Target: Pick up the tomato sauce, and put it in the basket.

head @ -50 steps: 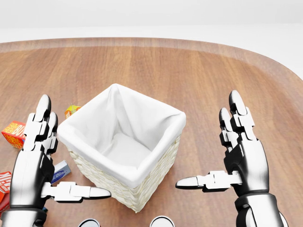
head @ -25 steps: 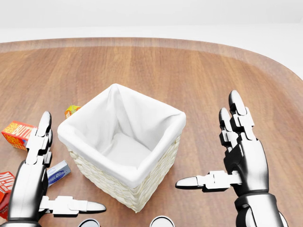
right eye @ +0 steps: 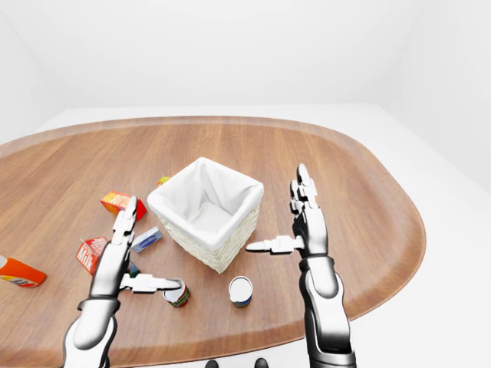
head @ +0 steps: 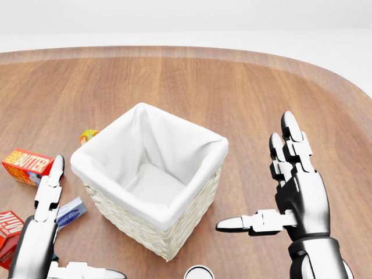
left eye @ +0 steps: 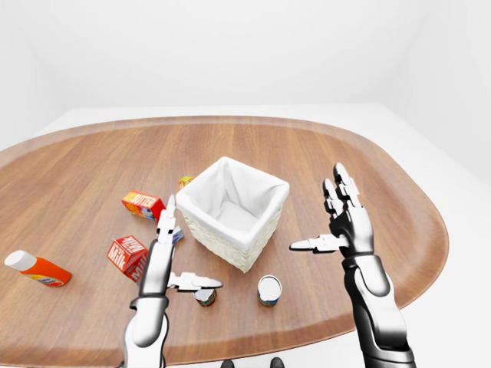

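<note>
The tomato sauce can (left eye: 205, 296), with a red and green label, stands near the table's bottom edge in the left-eye view, partly hidden by my left thumb. My left hand (left eye: 184, 249) hovers over it, open, fingers pointing up beside the basket's left side. The wicker basket (left eye: 222, 244) with a white cloth liner sits mid-table and holds nothing. To the basket's right, my right hand (left eye: 316, 211) is raised and open, thumb pointing at the basket, holding nothing.
A second can (left eye: 268, 289) with a white lid stands right of the tomato sauce. A butter box (left eye: 143, 203), milk carton (left eye: 126, 255), orange bottle (left eye: 37, 268), blue-white packet (head: 71, 212) and small orange item (head: 87, 136) lie left of the basket.
My left hand has dropped lower in the head view, its thumb sliding to the bottom edge. The right hand and the basket have stayed put.
</note>
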Controlling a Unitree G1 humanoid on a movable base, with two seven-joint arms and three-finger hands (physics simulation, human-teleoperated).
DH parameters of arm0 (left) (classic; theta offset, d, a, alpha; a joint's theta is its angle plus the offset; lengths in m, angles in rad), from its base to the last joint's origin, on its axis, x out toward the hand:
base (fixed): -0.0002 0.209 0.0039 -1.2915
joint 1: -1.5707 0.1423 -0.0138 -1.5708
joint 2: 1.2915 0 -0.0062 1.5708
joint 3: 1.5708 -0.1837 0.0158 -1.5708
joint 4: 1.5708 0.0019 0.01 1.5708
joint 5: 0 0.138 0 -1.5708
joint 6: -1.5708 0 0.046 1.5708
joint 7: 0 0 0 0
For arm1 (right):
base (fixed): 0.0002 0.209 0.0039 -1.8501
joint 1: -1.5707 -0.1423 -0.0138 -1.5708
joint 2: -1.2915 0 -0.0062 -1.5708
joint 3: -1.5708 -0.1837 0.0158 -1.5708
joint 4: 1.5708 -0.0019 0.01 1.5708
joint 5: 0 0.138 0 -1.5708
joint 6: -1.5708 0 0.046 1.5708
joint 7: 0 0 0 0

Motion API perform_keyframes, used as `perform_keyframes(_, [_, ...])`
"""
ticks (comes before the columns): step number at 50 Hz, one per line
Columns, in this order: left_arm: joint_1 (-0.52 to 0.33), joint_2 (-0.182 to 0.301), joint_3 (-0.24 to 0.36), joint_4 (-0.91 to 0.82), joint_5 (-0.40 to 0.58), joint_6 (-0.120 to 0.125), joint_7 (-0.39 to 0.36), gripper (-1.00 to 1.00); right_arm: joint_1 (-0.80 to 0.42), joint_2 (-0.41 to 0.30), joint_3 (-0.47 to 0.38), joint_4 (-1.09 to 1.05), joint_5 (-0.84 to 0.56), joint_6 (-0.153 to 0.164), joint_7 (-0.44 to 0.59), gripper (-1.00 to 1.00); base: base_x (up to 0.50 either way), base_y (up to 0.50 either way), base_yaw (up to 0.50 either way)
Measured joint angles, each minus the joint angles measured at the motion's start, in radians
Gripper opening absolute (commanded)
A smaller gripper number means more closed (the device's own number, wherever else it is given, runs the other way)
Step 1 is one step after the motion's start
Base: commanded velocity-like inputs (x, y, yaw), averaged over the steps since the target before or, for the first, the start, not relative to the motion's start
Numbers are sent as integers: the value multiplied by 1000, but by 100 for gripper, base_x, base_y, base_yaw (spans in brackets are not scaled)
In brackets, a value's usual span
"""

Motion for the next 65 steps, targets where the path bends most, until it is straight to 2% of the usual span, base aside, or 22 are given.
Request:
perform_keyframes(31, [51,3,-27,22,87,-80,23,100,-4,-2,-5,8,2,0,0,100,0,0,0])
perform_keyframes(42, [60,7,-33,57,114,-122,44,100,-4,-1,-3,10,1,0,-1,100,0,0,0])
perform_keyframes(65, [83,11,-40,85,152,-124,66,100,-2,0,1,20,-4,0,-1,100,0,0,0])
